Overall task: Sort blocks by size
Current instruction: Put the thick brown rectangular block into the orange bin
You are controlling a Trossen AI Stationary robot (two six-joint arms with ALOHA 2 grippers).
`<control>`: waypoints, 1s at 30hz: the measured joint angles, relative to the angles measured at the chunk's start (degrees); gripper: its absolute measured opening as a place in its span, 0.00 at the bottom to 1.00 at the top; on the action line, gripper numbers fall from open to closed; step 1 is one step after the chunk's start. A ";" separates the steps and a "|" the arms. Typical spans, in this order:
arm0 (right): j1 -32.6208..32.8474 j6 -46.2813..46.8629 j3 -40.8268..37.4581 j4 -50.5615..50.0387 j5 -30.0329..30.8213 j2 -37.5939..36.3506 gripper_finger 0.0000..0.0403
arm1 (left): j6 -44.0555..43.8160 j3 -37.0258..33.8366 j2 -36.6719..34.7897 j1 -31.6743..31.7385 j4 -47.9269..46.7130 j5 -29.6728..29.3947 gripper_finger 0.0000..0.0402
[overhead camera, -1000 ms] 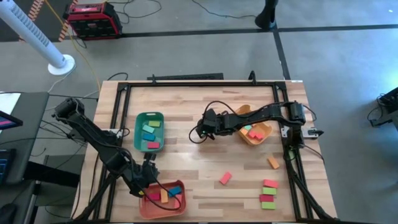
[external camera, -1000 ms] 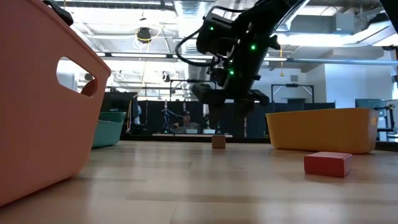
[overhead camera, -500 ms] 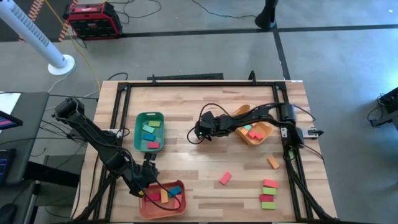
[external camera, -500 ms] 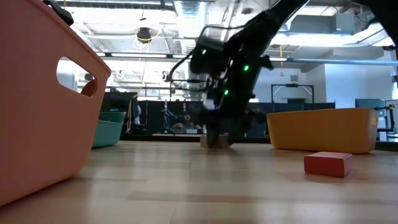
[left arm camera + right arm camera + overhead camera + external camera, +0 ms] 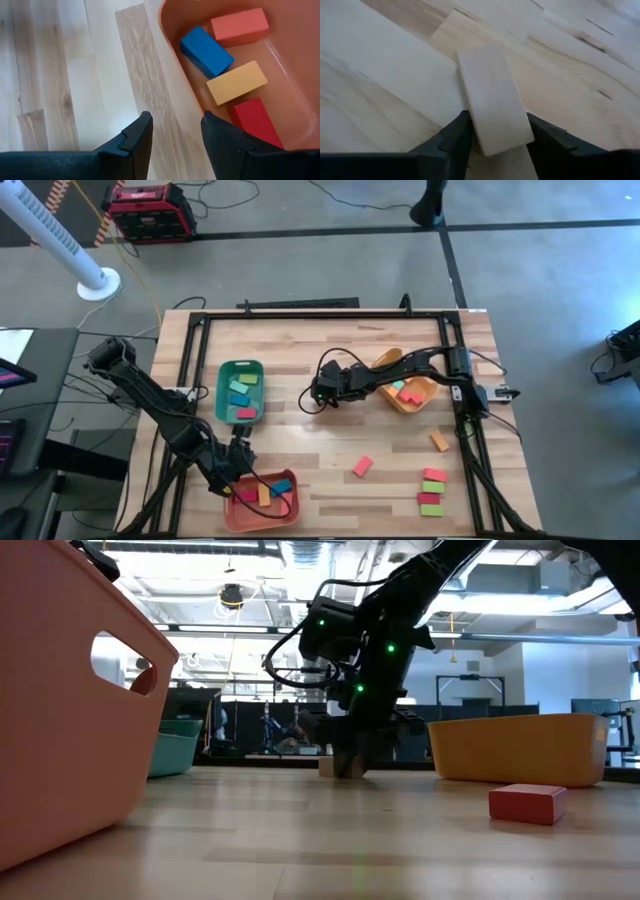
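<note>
My right gripper (image 5: 318,396) is low at the table's middle, shut on a pale plain wooden block (image 5: 492,112), which also shows in the low view (image 5: 343,766). My left gripper (image 5: 175,137) is open and empty above the bare table, beside the salmon tray (image 5: 262,498) at the near left. That tray holds blue (image 5: 206,51), orange-red, yellow and red blocks. Loose blocks lie at the near right: a red one (image 5: 362,466), an orange one (image 5: 439,442) and a pink, green and red group (image 5: 432,490). My right gripper has the pale block's near end (image 5: 495,137) between its two fingers, one on each long side. The fingers (image 5: 452,140) slant down from the table's right and lie along the block. The block lies flat on the table.
A green tray (image 5: 240,392) with several blocks stands left of the middle. An orange tray (image 5: 410,392) with blocks stands at the right, under my right arm. Black rails frame the table's edges.
My right gripper has come down and a little toward the table's left, from above the pale block to table height around it. The block has stayed on the table.
</note>
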 joint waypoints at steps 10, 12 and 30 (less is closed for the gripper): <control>2.76 -1.43 0.13 -0.38 0.03 -0.07 0.39 | 1.38 0.00 0.00 0.28 -0.02 -2.00 0.40; 3.63 -2.07 1.14 -1.67 -1.25 -0.07 0.40 | 1.58 0.00 0.00 0.30 -0.03 -4.12 0.40; 19.44 -11.62 7.93 -1.55 -4.31 -12.75 0.43 | 18.05 0.02 0.00 3.86 8.12 -30.45 0.40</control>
